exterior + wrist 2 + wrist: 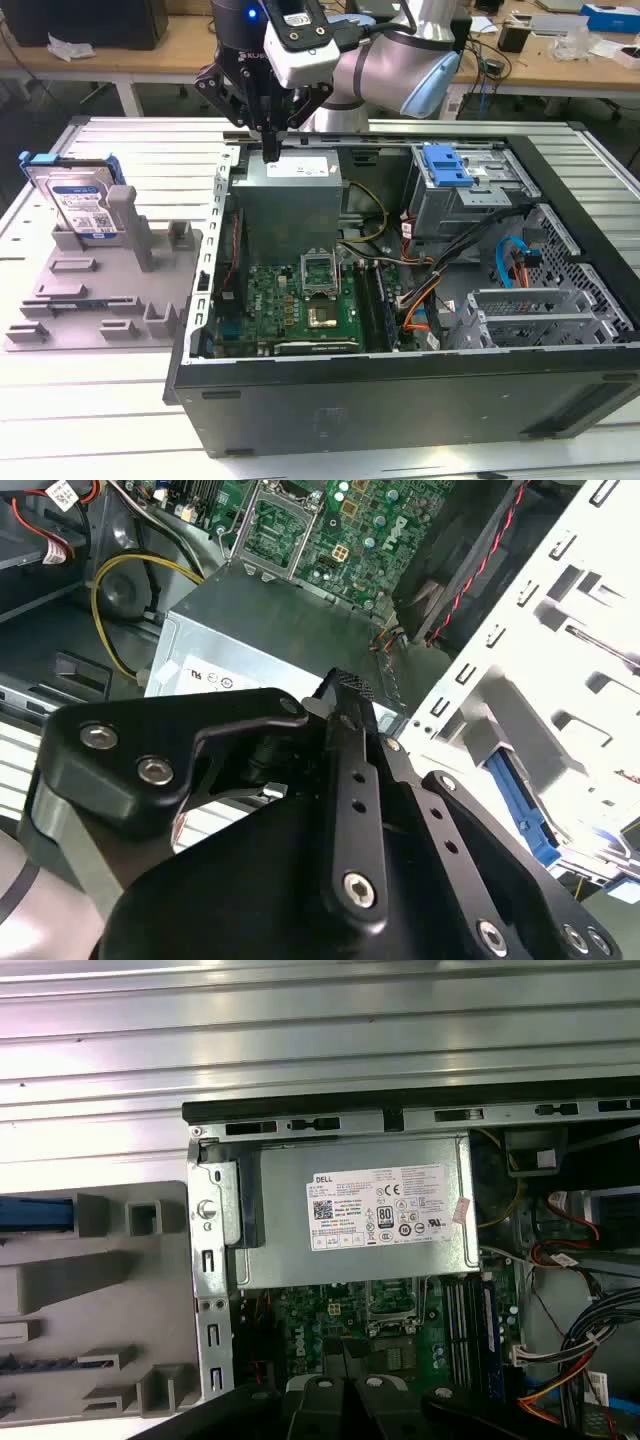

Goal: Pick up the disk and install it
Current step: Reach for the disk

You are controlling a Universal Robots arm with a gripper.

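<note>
Presently the jaws hang pressed together, holding nothing, their tip right at the edge of the silver power supply point(290, 190) inside the open computer case point(400, 405); whether they touch it, I cannot tell. The disk point(78, 198) sits well apart from the jaws, outside the case. It stands upright on edge in the grey fixture point(110, 295) on the slatted surface point(90, 420), blue frame uppermost.

table point(90, 420): pale ribbed metal top, brightly lit | behind: long wooden benches point(120, 55) on white legs point(128, 97), strewn with cables point(487, 68) and a blue box point(610, 17) | floor point(60, 95): dark under the benches
</note>
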